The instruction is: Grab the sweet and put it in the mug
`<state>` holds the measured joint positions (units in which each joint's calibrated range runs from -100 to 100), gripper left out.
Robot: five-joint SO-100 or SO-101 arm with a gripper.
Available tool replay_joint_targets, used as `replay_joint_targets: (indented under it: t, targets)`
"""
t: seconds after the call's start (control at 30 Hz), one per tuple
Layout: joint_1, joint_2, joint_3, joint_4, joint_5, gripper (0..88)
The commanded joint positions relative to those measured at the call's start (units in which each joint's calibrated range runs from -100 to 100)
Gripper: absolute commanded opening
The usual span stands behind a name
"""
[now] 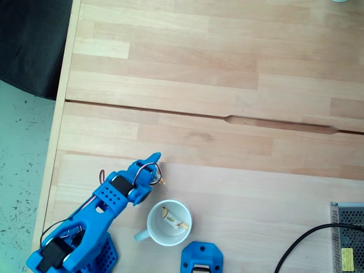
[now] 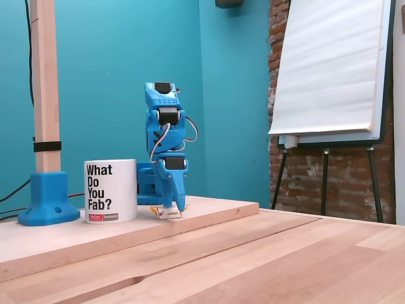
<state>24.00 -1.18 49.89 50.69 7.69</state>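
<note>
Currently: Gripper Down on Sweet Beside Mug

Table (image 1: 227, 68): pale wood planks with a long seam running across it in the top-down fixed view. Surface is stepped, with a raised board under the arm and mug.

Arm (image 1: 96, 219): blue plastic, reaching from the lower left corner of the top-down view toward the middle. In the side fixed view it folds over and points straight down at the table.

Mug (image 1: 169, 223): white, round, upright, handle toward the lower left in the top-down view. In the side view it carries black lettering, "What Do You Fab?". It stands just beside the gripper, apart from it. One wrapped candy (image 1: 174, 219) lies inside, cream with yellow ends.

Gripper (image 2: 171, 209): tips lowered to the tabletop, closed around the sweet. In the top-down view it sits just above and left of the mug's rim.

Sweet (image 2: 169, 214): tiny, oblong, white-cream wrapper with twisted yellow-gold ends. It rests on the table between the fingertips, outside the mug; a yellow end pokes out beside the gripper in the top-down view.
</note>
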Motion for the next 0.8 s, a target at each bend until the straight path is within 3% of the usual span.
replay_joint_targets:
  t: [0.0,0.77]
  targets:
    - [0.5,-0.3,-2.3,0.3,-0.1,36.7]
    - [0.5,0.0,-2.5,0.4,-0.1,36.3]
